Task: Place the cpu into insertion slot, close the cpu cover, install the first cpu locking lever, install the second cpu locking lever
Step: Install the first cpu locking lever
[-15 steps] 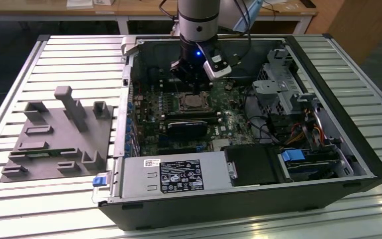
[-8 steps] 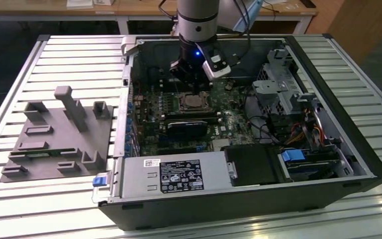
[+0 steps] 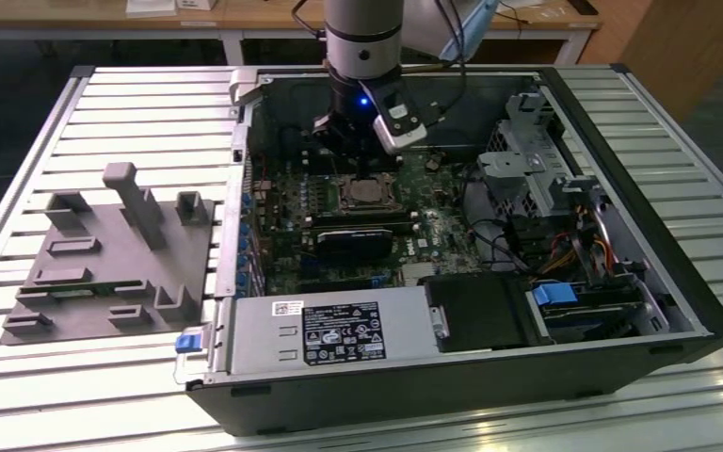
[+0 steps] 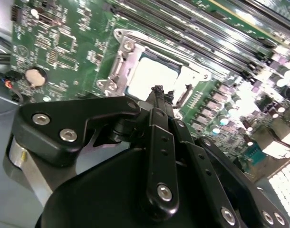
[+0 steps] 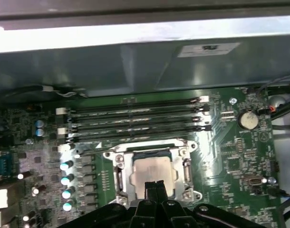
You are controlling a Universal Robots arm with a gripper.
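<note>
The end effector [image 5: 154, 186] is narrowed, fingers drawn together with nothing seen between them, and is held close over the cpu [image 5: 152, 172] in both wrist views. The cpu is seated in the insertion slot [image 5: 152, 154], and the cpu cover [image 5: 117, 176] appears laid flat around it. The chip is judged light, stiff and fragile — best taken by its edges. One cpu, one cover and more than four memory slots [image 5: 135, 118] are counted — all inside the computer case [image 3: 663, 282].
</note>
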